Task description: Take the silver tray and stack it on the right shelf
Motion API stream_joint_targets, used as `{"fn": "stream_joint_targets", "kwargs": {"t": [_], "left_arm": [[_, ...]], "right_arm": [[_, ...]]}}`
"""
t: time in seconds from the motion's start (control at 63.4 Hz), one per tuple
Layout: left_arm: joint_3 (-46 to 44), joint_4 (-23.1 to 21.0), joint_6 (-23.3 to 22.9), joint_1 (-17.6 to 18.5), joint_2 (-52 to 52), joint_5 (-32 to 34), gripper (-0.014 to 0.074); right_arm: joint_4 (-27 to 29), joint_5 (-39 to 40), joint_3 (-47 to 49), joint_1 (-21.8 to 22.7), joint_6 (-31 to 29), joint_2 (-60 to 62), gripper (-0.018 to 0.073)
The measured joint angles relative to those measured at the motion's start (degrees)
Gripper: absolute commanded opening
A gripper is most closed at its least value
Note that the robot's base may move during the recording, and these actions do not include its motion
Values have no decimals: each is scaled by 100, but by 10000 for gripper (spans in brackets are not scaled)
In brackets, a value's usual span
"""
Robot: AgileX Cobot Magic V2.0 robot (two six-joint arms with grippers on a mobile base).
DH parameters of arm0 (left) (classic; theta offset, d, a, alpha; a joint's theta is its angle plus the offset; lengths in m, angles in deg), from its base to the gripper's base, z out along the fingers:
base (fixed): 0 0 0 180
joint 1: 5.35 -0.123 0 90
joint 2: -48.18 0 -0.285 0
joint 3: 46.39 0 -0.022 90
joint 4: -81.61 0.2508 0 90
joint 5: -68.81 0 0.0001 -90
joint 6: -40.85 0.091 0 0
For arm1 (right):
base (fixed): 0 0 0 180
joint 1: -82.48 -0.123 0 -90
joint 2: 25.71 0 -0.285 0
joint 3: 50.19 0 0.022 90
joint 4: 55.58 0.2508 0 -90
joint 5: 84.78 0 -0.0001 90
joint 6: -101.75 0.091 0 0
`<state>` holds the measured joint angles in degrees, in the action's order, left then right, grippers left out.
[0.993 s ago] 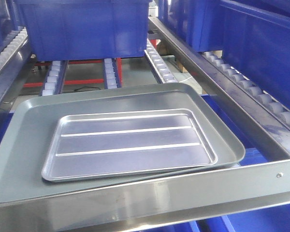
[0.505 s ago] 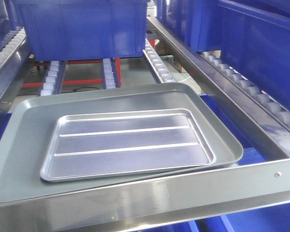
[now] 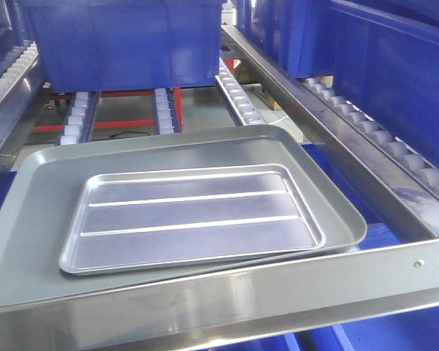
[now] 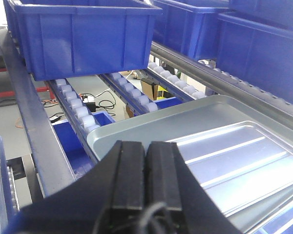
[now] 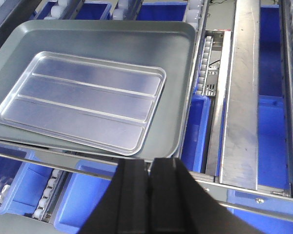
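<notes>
Roller shelf (image 3: 241, 102): grey tray (image 3: 29, 234) + blue bin (image 3: 124, 44) on rollers.

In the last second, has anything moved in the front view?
Only slightly: the silver tray and the grey tray beneath it sit a little further left in the front view, as does the blue bin. The silver tray lies on the grey tray as before.

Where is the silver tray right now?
In the front view, the silver tray lies inside the larger grey tray, left of centre, just behind the steel front bar.
</notes>
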<state>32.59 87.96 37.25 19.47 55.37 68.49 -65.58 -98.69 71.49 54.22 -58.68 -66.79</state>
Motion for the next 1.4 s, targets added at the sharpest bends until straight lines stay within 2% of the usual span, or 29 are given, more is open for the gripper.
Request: {"fn": "stream_joint_targets", "kwargs": {"t": [1.262, 1.34, 1.403], "left_arm": [[0, 0, 0, 0, 0, -12, -100], [0, 0, 0, -65, -8, -12, -100], [0, 0, 0, -311, -8, -12, -100]], "right_arm": [[0, -22, 0, 0, 0, 0, 57], [0, -22, 0, 0, 0, 0, 57], [0, -22, 0, 0, 0, 0, 57]]}}
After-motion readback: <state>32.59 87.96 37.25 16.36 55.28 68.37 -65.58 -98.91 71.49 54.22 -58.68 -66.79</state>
